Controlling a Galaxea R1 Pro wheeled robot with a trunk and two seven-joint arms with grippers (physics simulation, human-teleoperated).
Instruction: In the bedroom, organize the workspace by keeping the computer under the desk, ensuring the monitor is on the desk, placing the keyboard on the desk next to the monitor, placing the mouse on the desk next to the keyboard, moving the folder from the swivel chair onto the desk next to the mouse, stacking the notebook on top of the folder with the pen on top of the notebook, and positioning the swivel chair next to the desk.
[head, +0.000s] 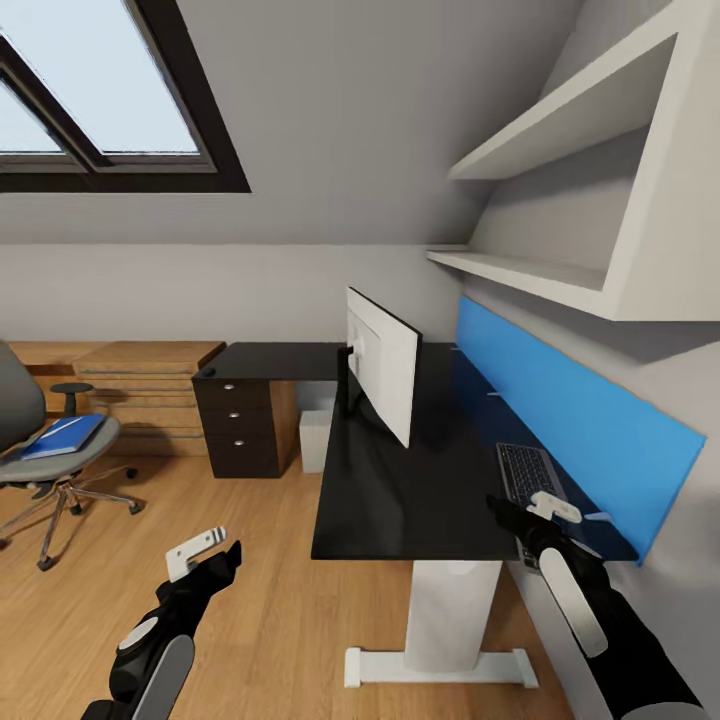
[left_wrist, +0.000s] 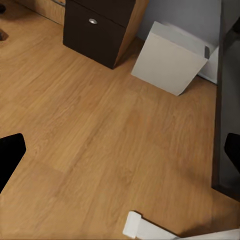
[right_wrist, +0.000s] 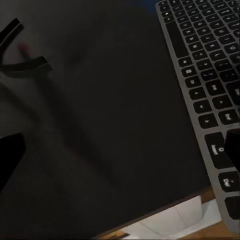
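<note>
The black-topped desk (head: 400, 500) carries the monitor (head: 382, 375), seen at an angle from behind, and the keyboard (head: 528, 472) by the blue wall panel. My right gripper (head: 525, 510) hovers open over the desk's near end, one fingertip (right_wrist: 232, 155) above the keyboard (right_wrist: 210, 100). The pale computer (head: 315, 440) stands under the desk beside the drawer unit (head: 238, 425). A small dark lump, likely the mouse (head: 207, 372), lies on the desk's far left end. The swivel chair (head: 30, 455) stands at left with the blue folder (head: 62, 438) on its seat. My left gripper (head: 212, 555) hangs open over the floor, facing the computer (left_wrist: 172, 57).
Low light wooden shelving (head: 140, 385) runs along the back wall behind the chair. White wall shelves (head: 560, 270) hang above the desk. The desk's white pedestal leg (head: 445, 620) and foot (left_wrist: 145, 229) stand close in front of me. Wooden floor (head: 250, 560) spreads between chair and desk.
</note>
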